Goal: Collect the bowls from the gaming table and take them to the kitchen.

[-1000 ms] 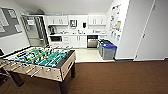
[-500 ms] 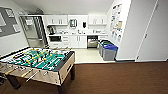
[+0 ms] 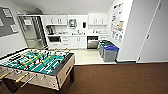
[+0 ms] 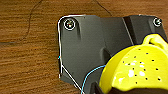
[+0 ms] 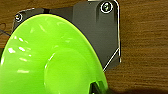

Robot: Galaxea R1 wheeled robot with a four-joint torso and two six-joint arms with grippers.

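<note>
At your left wrist, a yellow bowl (image 4: 136, 68) sits close against the dark wrist plate, above brown wood-grain floor (image 4: 27, 50); it is dotted with small dark holes, shows its rounded outside, and has a tab-like handle at its rim. You cannot tell whether the left gripper is spread or pinching it, because the fingers are not distinguishable. At your right wrist, a bright green bowl (image 5: 50, 57) lies close over the plate, its inside and round bottom facing the camera; again the fingers cannot be made out, so its grip is unclear. What the yellow bowl contains is hidden. From the head camera, you face a room with a foosball table (image 3: 37, 66) at near left, its long axis running from near left toward the room's middle, rods crossing it. Beyond pale flooring stands the kitchen (image 3: 77, 32): white cabinets, countertop, steel-fronted dishwasher (image 3: 92, 42). Right of it, bins (image 3: 108, 51) with blue and green lids stand by the white wall.
</note>
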